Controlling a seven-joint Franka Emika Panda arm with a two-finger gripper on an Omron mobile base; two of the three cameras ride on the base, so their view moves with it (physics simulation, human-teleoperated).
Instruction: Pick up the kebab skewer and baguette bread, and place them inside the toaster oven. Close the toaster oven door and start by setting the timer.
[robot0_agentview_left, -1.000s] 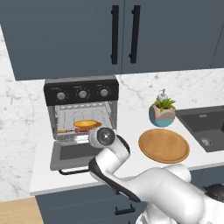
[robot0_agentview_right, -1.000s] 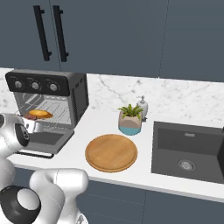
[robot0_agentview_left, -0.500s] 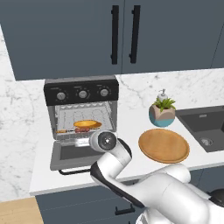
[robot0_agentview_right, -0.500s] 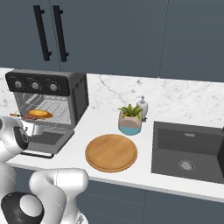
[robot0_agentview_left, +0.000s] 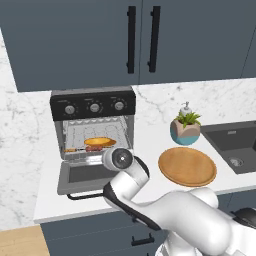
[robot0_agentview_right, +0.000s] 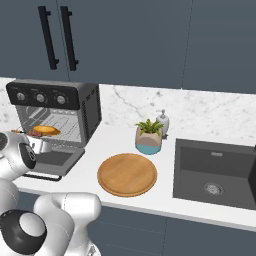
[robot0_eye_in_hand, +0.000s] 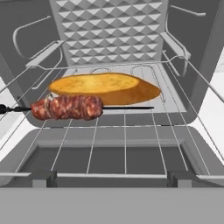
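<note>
A plain white counter (robot0_agentview_left: 150, 150) is seen below dark blue-grey wall cupboards (robot0_agentview_left: 125, 40) with black bar handles. At the left of the counter, against the marble wall, stands the boxy grey metal toaster oven (robot0_agentview_left: 93, 125) with a black control panel and three round silver knobs. Its grey-framed drop-down door with a dark glass window (robot0_agentview_left: 82, 175) is folded down flat toward the near edge, with the thin black bar handle nearest. Inside, on the wire rack (robot0_eye_in_hand: 124, 127), the short golden-orange baguette bread (robot0_eye_in_hand: 104, 87) is laid across, and the kebab skewer with red-brown meat chunks (robot0_eye_in_hand: 68, 107) is laid just in front of it, parallel, its stick reaching past the rack on the left. The gripper is held before the open oven mouth, above the lowered door; from the hand view nothing is gripped, and its jaws are taken to be spread wide. To the right of the oven a round wooden plate (robot0_agentview_left: 187, 166) is placed, a small potted plant (robot0_agentview_left: 185, 129) and a soap dispenser (robot0_agentview_right: 162, 121) behind it, and a dark sink (robot0_agentview_right: 215, 172) at the far right
</note>
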